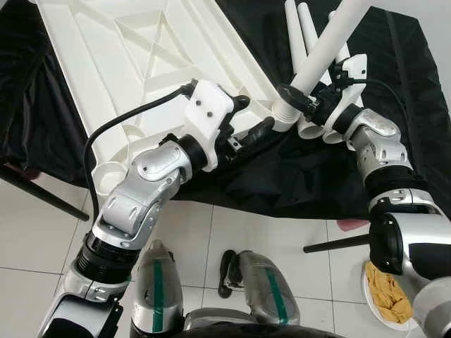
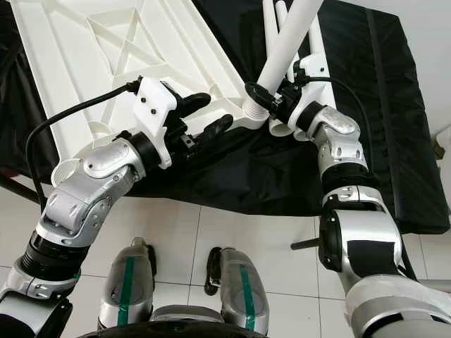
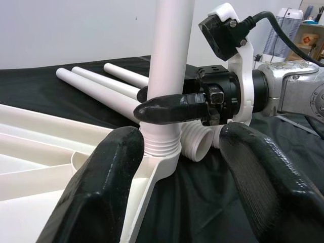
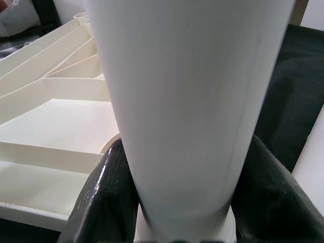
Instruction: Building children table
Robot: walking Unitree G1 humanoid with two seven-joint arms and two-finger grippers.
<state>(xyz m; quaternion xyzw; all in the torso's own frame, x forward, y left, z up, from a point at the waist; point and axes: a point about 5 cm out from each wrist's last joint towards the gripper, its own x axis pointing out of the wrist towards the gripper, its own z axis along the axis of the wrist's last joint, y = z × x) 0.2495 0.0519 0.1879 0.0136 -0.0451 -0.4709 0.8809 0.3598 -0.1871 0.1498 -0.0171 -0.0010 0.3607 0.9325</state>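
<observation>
Right claw point(image 1: 296, 95) clamped on white leg point(image 1: 331, 42) standing in tabletop point(image 1: 141, 56) corner socket; left claw point(image 1: 255, 118) open nearby. Keep leg straight w/ socket, twist slowly.

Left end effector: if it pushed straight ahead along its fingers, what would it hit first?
Probably the threaded base of the upright white leg at the tabletop's corner socket, with the right end effector just behind; depth is uncertain.

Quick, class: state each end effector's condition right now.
Left end effector: open, fingers either side of the tabletop's corner socket, gripping nothing.
Right end effector: shut on the white table leg just above its threaded end.
</observation>
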